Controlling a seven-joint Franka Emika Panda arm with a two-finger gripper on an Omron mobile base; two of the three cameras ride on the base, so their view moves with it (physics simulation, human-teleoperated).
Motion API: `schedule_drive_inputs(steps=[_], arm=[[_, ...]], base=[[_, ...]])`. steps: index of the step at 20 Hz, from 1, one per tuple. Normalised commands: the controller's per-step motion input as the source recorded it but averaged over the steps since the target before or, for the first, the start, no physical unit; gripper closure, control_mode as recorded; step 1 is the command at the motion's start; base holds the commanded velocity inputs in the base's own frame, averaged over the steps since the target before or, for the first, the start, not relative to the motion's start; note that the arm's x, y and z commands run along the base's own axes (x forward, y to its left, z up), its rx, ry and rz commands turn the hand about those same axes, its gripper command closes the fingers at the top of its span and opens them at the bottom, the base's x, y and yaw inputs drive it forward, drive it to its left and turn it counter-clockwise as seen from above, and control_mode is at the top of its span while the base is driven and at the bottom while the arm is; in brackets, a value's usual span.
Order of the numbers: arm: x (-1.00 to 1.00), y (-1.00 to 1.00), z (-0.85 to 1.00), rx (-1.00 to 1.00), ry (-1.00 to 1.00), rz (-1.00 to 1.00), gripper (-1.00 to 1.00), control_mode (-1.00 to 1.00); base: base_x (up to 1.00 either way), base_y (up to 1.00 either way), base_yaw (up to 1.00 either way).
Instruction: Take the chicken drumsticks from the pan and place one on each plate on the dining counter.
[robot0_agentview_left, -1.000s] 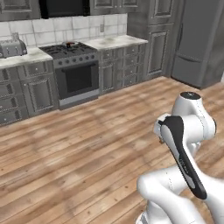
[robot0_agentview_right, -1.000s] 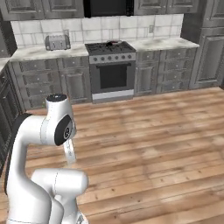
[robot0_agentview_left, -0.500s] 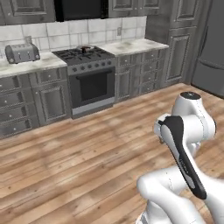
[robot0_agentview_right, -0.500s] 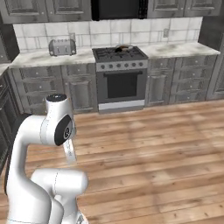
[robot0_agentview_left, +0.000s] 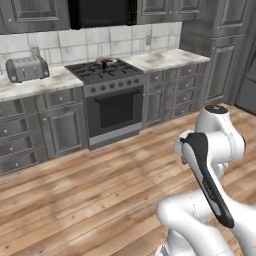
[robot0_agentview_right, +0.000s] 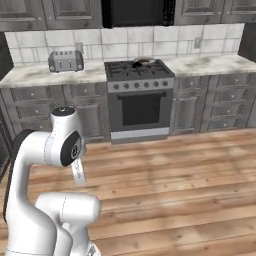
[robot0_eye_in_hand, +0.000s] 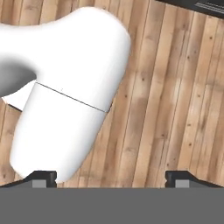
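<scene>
Basically, the pan (robot0_agentview_left: 106, 62) sat on the stove (robot0_agentview_left: 102, 71) at the back wall, toward the rear of the cooktop; in the right base view it showed at (robot0_agentview_right: 144, 61), same spot. We saw a reddish smudge in it that we read as the chicken drumsticks (robot0_agentview_right: 145, 60), but it was too small to count 2 or to tell their long axes. The pan handle direction was also unreadable at that range.

Stove stood between 2 marble worktop runs; toaster (robot0_agentview_left: 27, 68) on the left run, well apart from the pan. The oven door (robot0_agentview_right: 140, 109) sat below the cooktop, with open wood floor (robot0_agentview_left: 90, 195) between it and the base.

Key relation: the pan lay ahead of the robot and above floor level, well apart from the arm, while the gripper (robot0_eye_in_hand: 111, 179) pointed straight down at the floorboards. The hand view showed the 2 fingertips (robot0_eye_in_hand: 43, 178) wide apart near opposite sides, nothing between them. So we had it spread and empty.

The arm was folded close over the base, elbow up, so we judged the pan far beyond reach from there. Our read: the task was at its start, with neither drumstick lifted, and the coming move was a base approach to the stove front, then a swing of the hand up and forward over the rear burner. Grasp axis had to wait for a closer look.
</scene>
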Motion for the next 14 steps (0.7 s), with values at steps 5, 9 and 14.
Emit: schedule_drive_inputs(steps=[5, 9, 14], arm=[[0.00, 0.00, 0.00, 0.00, 0.00, 0.00, -1.00, 1.00], [0.00, 0.00, 0.00, 0.00, 0.00, 0.00, -1.00, 1.00], [0.00, 0.00, 0.00, 0.00, 0.00, 0.00, -1.00, 1.00]], base=[[1.00, -0.57, 0.11], [1.00, -0.43, 0.14], [1.00, -0.31, 0.16]])
